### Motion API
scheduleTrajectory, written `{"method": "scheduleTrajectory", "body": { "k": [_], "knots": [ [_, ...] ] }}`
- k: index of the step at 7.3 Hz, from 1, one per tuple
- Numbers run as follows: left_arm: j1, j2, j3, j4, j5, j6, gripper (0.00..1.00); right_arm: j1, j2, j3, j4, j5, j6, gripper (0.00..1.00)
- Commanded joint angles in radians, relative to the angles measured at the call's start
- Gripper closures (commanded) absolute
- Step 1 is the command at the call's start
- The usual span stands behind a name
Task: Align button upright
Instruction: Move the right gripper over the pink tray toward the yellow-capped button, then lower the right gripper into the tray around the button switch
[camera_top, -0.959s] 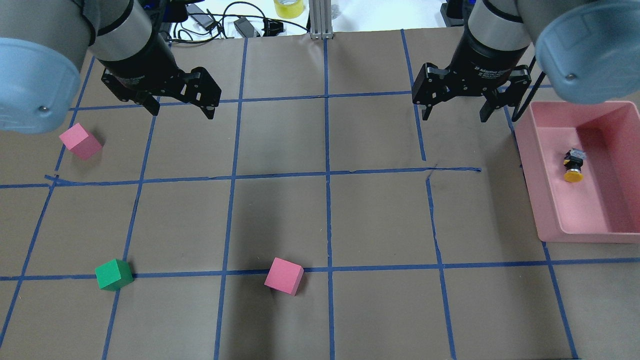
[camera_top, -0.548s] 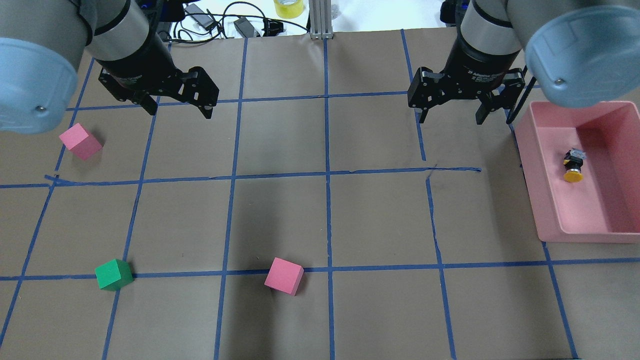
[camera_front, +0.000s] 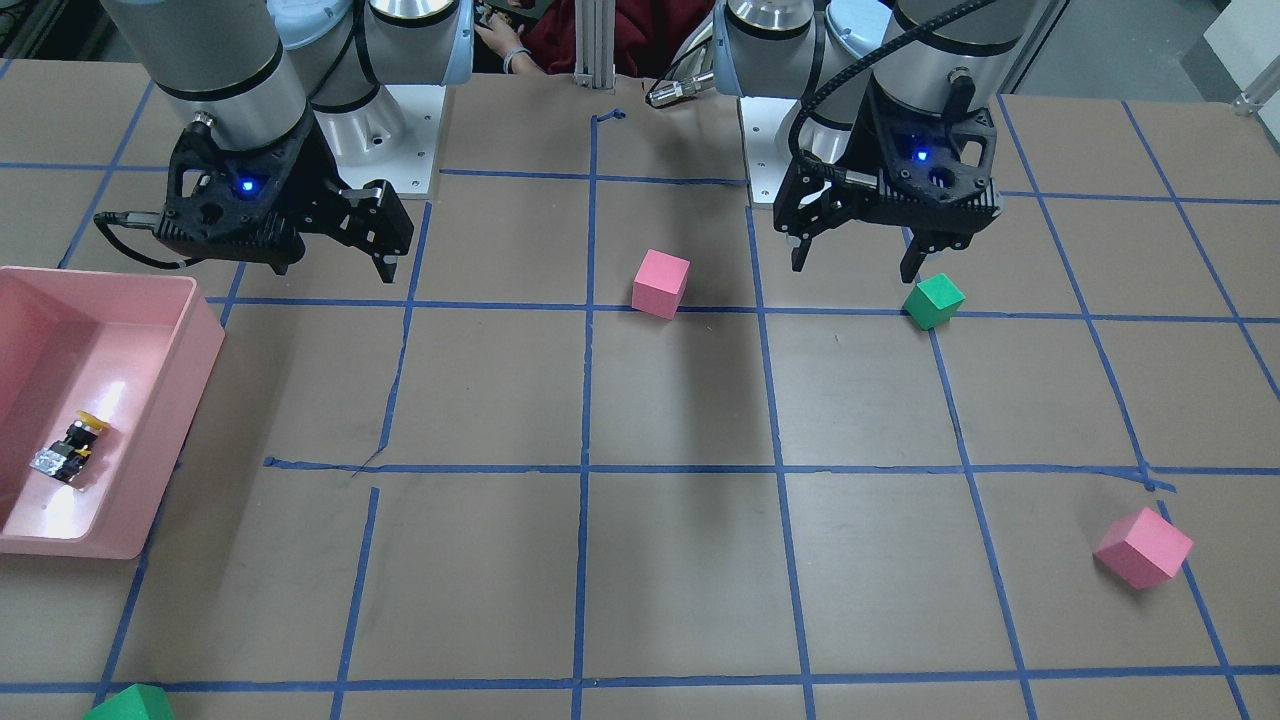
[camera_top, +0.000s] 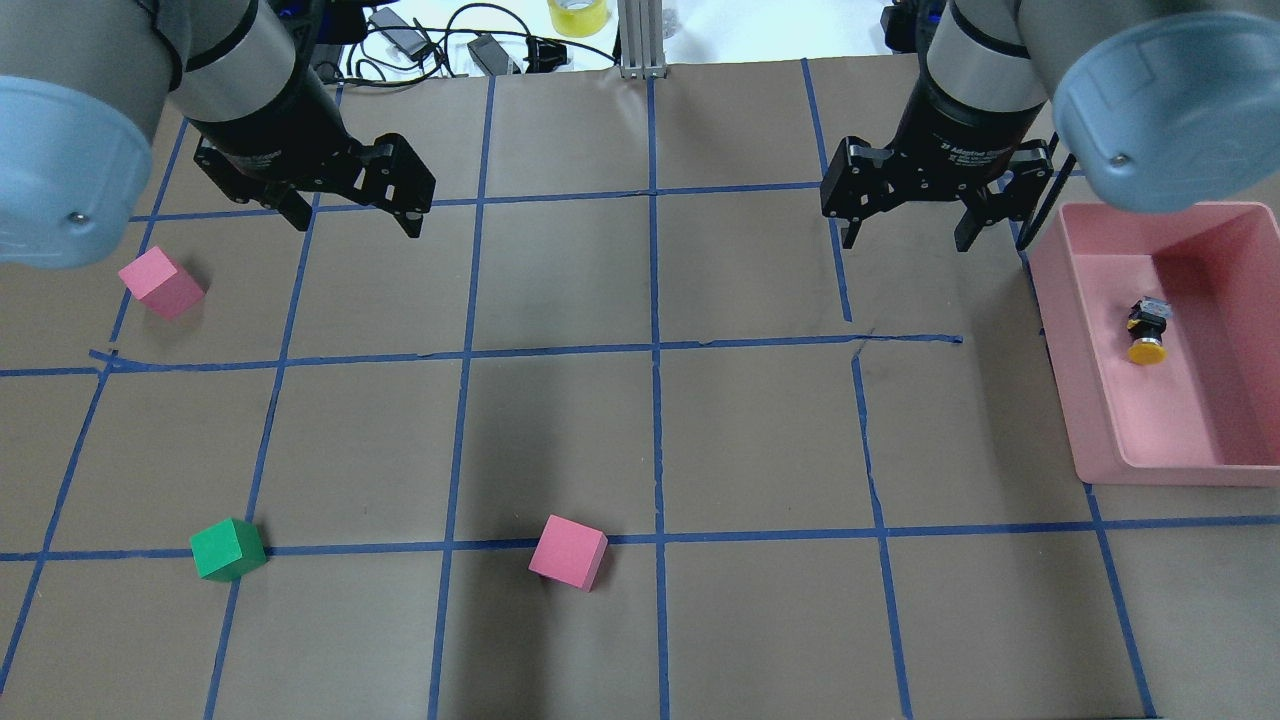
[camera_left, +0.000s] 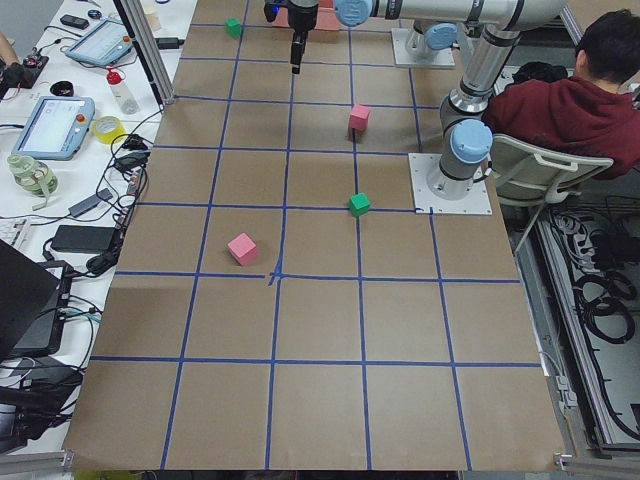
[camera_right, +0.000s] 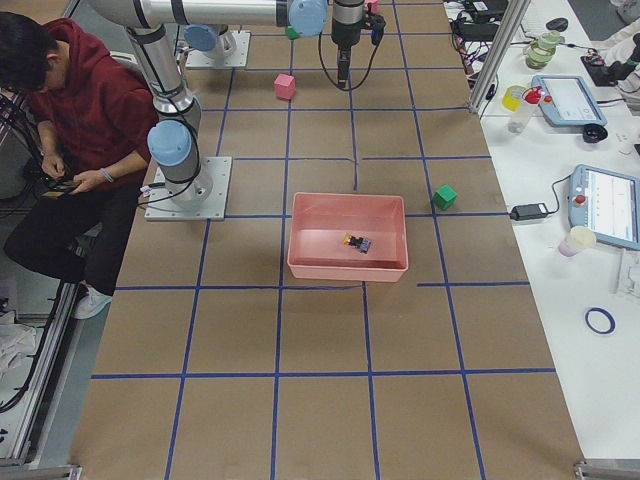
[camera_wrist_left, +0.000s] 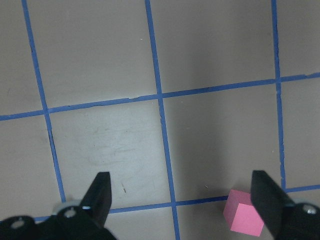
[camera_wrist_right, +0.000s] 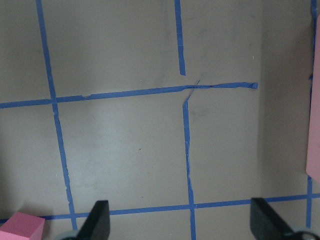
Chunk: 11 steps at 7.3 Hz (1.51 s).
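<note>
Button (camera_top: 1147, 330): one. Round yellow cap, black cylindrical body, silvery end. It lies on its side on the bin (camera_top: 1075, 365) floor with the cap toward the robot, well apart from both grippers.

Bin: one. Smooth pink, rectangular, open-topped, on the robot's right.

Table (camera_top: 560, 440): matte brown paper gridded with blue tape.

Cubes: four, matte and sharp-edged.
- Pink cube (camera_top: 568, 551) near the middle.
- Second pink cube (camera_top: 160, 281) on the left.
- Green cube (camera_top: 228, 549) on a tape line.
- Second green cube (camera_front: 130, 704) beyond the bin, partly cropped.

Left gripper (camera_top: 355, 215): black, two fingers, jaws spread wide, nothing between them, above the paper.

Right gripper (camera_top: 906, 240): the same, jaws apart and empty, near the bin.
</note>
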Motion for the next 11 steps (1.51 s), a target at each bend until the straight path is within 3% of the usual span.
{"method": "scheduleTrajectory", "body": {
  "k": [1, 4, 6, 9, 11],
  "knots": [
    [0.002, 0.002, 0.005, 0.000, -0.001, -0.001, 0.00, -0.002, -0.004, 0.001, 0.028, -0.002, 0.008, 0.00],
    [0.002, 0.005, 0.005, 0.001, -0.001, -0.006, 0.00, -0.064, 0.007, 0.002, 0.015, -0.021, 0.011, 0.00],
    [0.002, 0.009, 0.011, 0.001, 0.002, 0.005, 0.00, -0.265, 0.033, 0.004, 0.010, -0.042, -0.099, 0.00],
    [0.002, 0.009, 0.006, 0.000, 0.002, 0.005, 0.00, -0.455, 0.097, 0.018, -0.093, -0.074, -0.363, 0.00],
    [0.002, 0.009, 0.006, 0.000, 0.001, 0.005, 0.00, -0.555, 0.160, 0.100, -0.263, -0.131, -0.464, 0.00]
  ]
}}
